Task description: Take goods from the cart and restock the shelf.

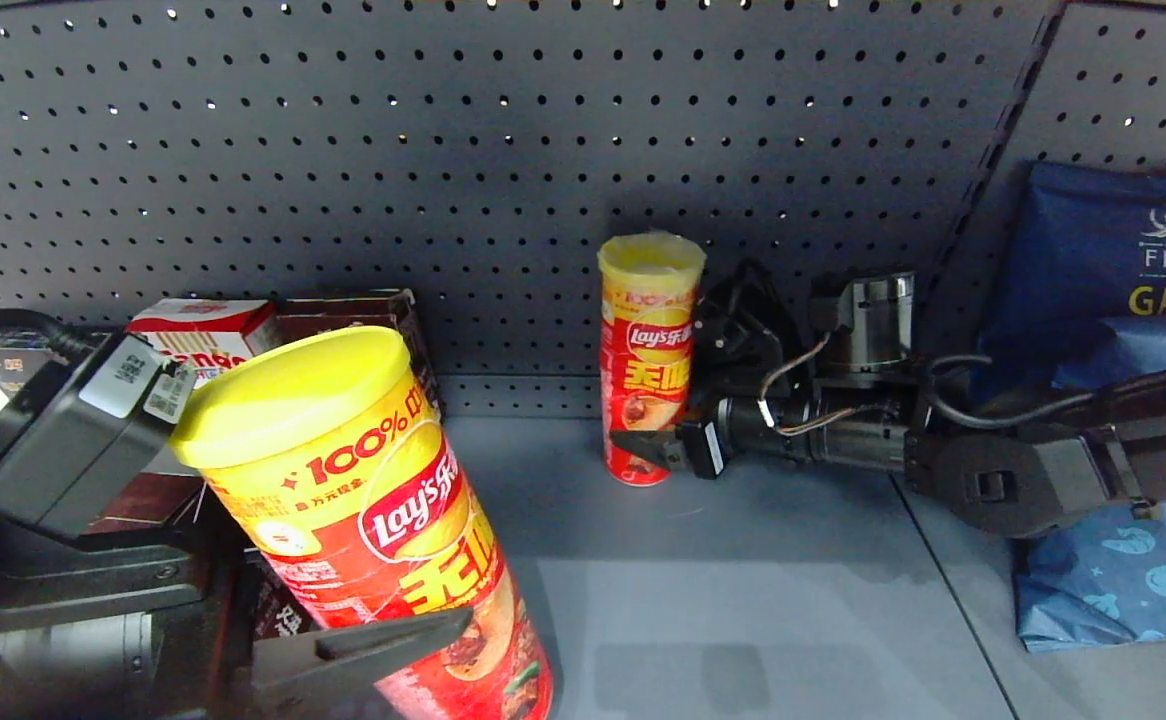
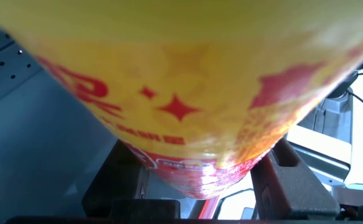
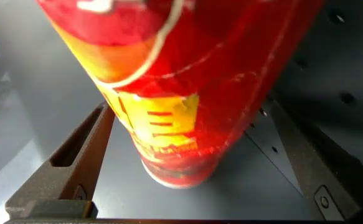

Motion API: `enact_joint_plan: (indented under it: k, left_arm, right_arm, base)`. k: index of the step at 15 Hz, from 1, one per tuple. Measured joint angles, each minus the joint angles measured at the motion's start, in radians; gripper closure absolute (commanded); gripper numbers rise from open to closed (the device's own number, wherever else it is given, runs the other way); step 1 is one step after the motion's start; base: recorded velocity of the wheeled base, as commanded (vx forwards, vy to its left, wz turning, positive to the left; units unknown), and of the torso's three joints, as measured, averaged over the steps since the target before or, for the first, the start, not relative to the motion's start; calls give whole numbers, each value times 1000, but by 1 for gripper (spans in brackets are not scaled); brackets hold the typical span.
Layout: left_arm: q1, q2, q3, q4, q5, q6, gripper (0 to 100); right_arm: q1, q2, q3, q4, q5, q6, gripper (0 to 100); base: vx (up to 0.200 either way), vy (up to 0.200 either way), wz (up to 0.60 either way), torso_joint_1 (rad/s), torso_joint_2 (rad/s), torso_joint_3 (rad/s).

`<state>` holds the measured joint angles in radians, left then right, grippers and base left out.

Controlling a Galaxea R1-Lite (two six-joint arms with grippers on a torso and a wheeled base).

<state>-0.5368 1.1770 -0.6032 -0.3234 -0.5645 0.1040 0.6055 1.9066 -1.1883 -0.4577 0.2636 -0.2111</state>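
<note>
Closest in, the left gripper [image 2: 203, 190] is clamped on a tilted chip can [image 1: 363, 520], carried above the shelf floor [image 1: 743, 600] well left of the upright can [image 1: 646, 360] and not yet placed. The right gripper [image 3: 188, 140] straddles the upright can with its fingers spread wide and clear of it. That can stands on the shelf and looks delivered. Boxes [image 1: 208, 330] sit to its left and blue bags [image 1: 1113, 290] to its right.

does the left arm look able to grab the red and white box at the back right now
Probably not. The left pincer is shut on a tilted can, so it has no free grip, and that can hangs in front of the box.
</note>
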Motion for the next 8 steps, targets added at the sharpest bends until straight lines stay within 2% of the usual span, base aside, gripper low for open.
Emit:
enact_joint_plan:
  k: [4, 5, 8]
  left_arm:
    - [0, 0, 0, 0, 0, 0, 100]
    - [0, 0, 0, 0, 0, 0, 100]
    - [0, -2, 3, 0, -1, 0, 100]
  right_arm:
    - [5, 34, -24, -11, 4, 0, 0]
    - [5, 43, -28, -30, 9, 0, 100]
    - [3, 52, -34, -51, 0, -1, 100]
  base:
    - [0, 0, 0, 0, 0, 0]
    - [0, 0, 0, 0, 0, 0]
    - [0, 0, 0, 0, 0, 0]
